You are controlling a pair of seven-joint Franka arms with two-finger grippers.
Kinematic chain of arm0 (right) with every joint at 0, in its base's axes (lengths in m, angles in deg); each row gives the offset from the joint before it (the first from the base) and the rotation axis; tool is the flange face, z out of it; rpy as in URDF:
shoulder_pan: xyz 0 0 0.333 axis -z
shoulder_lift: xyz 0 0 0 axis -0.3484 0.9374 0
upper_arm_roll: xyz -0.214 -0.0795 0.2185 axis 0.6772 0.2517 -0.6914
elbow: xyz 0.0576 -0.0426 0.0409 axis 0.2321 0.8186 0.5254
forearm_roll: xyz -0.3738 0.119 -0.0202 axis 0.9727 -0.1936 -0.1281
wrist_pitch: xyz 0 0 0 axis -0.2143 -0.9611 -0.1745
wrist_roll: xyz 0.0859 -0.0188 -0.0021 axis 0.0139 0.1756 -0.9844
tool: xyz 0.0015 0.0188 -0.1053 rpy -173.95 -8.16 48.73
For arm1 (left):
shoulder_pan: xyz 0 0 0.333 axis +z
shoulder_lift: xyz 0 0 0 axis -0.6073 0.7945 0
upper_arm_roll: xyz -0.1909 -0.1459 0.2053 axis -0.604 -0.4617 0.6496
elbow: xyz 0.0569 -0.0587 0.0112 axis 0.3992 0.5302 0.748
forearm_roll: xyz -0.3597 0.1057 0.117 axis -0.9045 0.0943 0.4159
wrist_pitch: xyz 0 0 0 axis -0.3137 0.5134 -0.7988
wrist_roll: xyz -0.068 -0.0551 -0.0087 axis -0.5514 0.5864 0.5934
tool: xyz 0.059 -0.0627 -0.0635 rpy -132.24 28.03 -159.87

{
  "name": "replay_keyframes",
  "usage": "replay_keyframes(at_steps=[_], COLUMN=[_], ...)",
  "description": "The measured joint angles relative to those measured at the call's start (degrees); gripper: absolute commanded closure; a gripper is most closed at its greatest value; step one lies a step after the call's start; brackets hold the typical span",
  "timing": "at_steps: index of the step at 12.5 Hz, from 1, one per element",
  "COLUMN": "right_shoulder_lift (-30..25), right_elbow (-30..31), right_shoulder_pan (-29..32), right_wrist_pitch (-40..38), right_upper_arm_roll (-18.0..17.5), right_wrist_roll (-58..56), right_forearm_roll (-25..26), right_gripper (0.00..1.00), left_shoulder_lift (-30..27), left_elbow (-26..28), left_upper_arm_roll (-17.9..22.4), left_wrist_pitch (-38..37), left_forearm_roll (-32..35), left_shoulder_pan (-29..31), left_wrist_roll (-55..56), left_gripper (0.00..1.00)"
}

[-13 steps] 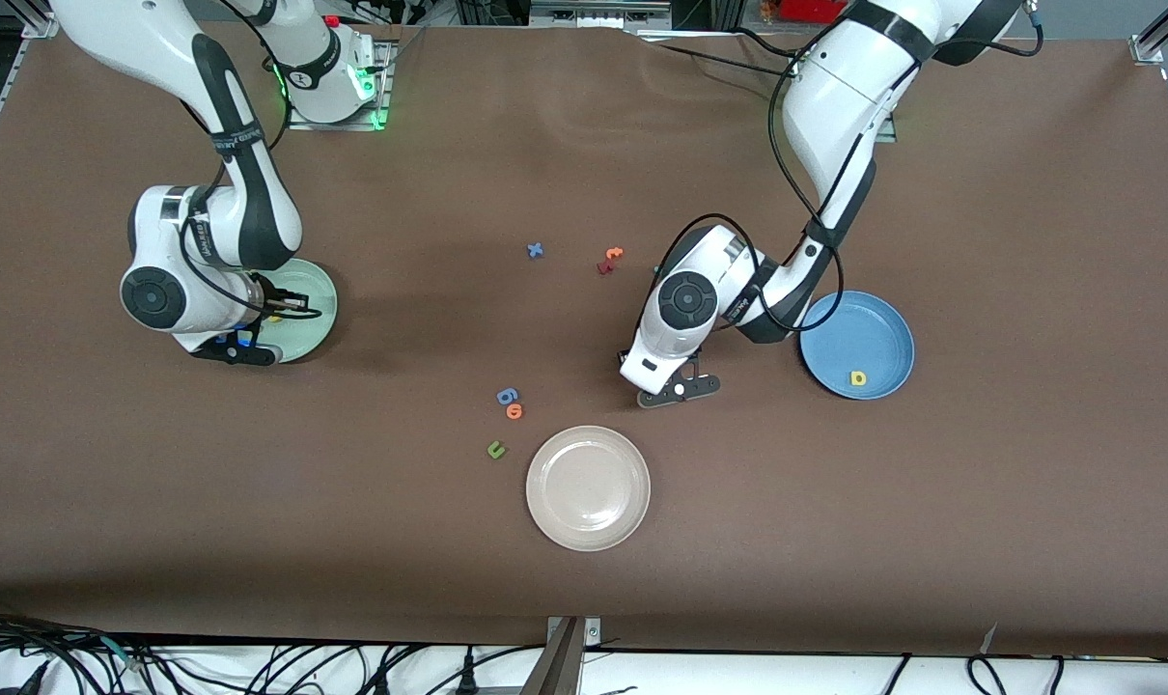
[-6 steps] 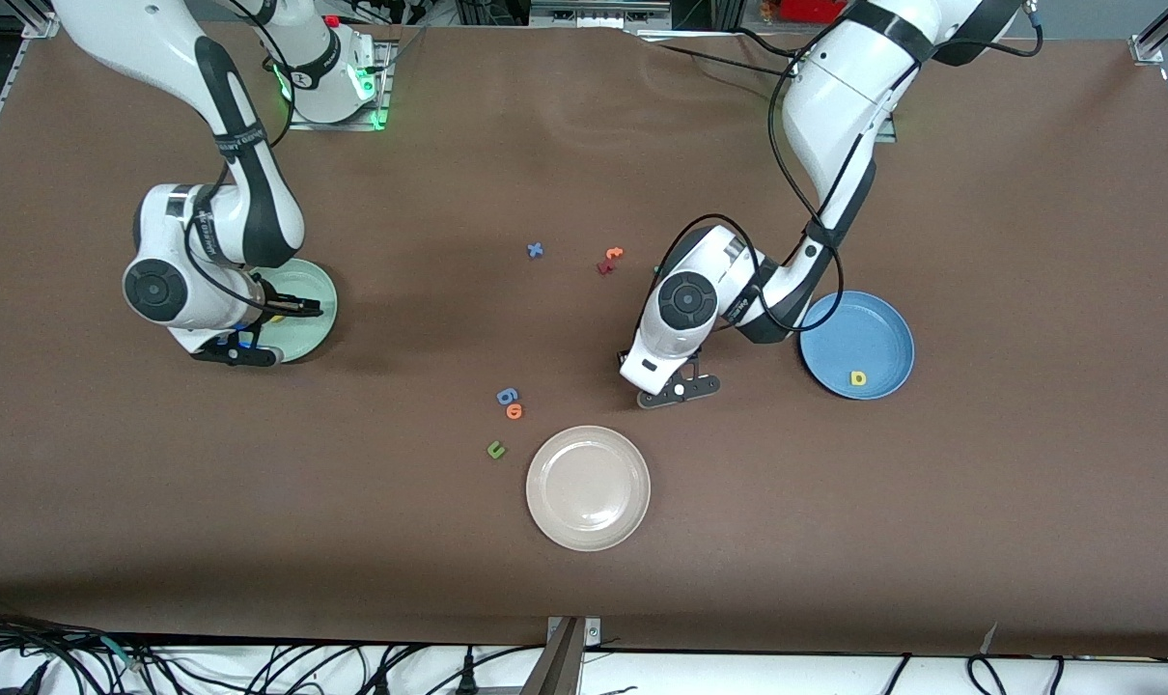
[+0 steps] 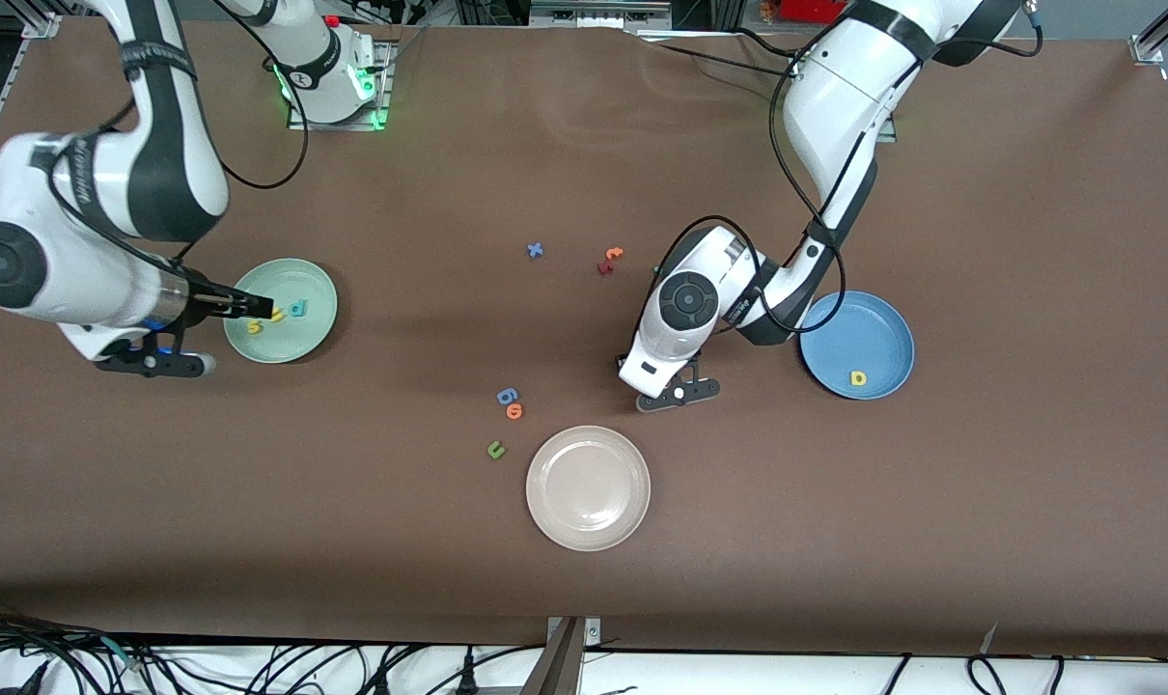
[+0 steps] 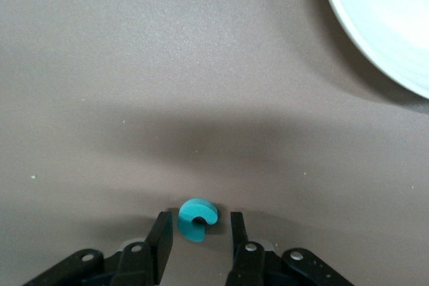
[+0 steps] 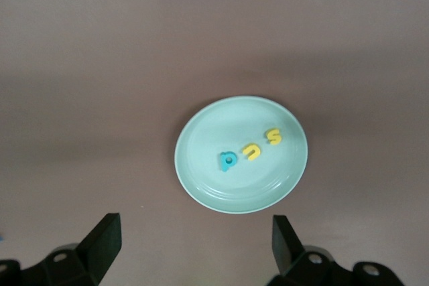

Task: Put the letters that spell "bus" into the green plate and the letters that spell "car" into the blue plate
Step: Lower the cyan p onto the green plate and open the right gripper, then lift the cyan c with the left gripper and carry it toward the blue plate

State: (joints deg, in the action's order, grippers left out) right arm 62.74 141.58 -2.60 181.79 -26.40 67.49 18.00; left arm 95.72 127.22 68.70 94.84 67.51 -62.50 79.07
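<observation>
The green plate (image 3: pixel 299 285) (image 5: pixel 221 125) holds a teal "d" (image 3: pixel 297 309) (image 5: pixel 228 161), a curved yellow letter and a yellow "s" (image 3: pixel 254 326) (image 5: pixel 273 137). My right gripper (image 3: pixel 256 309) (image 5: pixel 196 229) hangs open and empty above the plate's rim. My left gripper (image 3: pixel 669 386) (image 4: pixel 200 217) is low on the table, open, with its fingers on either side of the teal "c" (image 4: pixel 196 218), a gap on each side. In the front view the hand hides the "c". The blue plate (image 3: pixel 854 333) holds a yellow "a" (image 3: pixel 858 378).
A cream-white plate (image 3: pixel 588 487) lies nearer the front camera than the left gripper. Loose letters on the brown cloth: a blue "x" (image 3: pixel 535 250), an orange and dark red pair (image 3: pixel 610 259), a blue and an orange round letter (image 3: pixel 511 403), an olive "u" (image 3: pixel 495 449).
My right arm has risen and drawn back toward its end of the table, its jaws have spread wide, and the letters in the green plate now show. The left arm has stayed in place.
</observation>
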Motion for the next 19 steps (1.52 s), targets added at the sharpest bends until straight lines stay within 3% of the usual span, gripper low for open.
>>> replay_keyframes(at_steps=[4, 19], right_shoulder_lift=[-1.74, -2.7], right_elbow=[-4.72, -4.8], right_shoulder_pan=[0.0, 0.03], right_wrist_pitch=[-2.73, -0.58], right_upper_arm_roll=[0.04, 0.0], right_wrist_roll=[0.0, 0.0], right_forearm_roll=[0.01, 0.18], right_gripper=[0.01, 0.01], left_shoulder_lift=[0.22, 0.63], left_elbow=[0.0, -0.08], left_upper_arm_roll=[0.29, 0.46], left_wrist_pitch=[0.0, -0.11], left_forearm_roll=[0.0, 0.0], left_shoulder_pan=[0.0, -0.55], left_wrist_roll=[0.0, 0.0], left_gripper=[0.59, 0.72])
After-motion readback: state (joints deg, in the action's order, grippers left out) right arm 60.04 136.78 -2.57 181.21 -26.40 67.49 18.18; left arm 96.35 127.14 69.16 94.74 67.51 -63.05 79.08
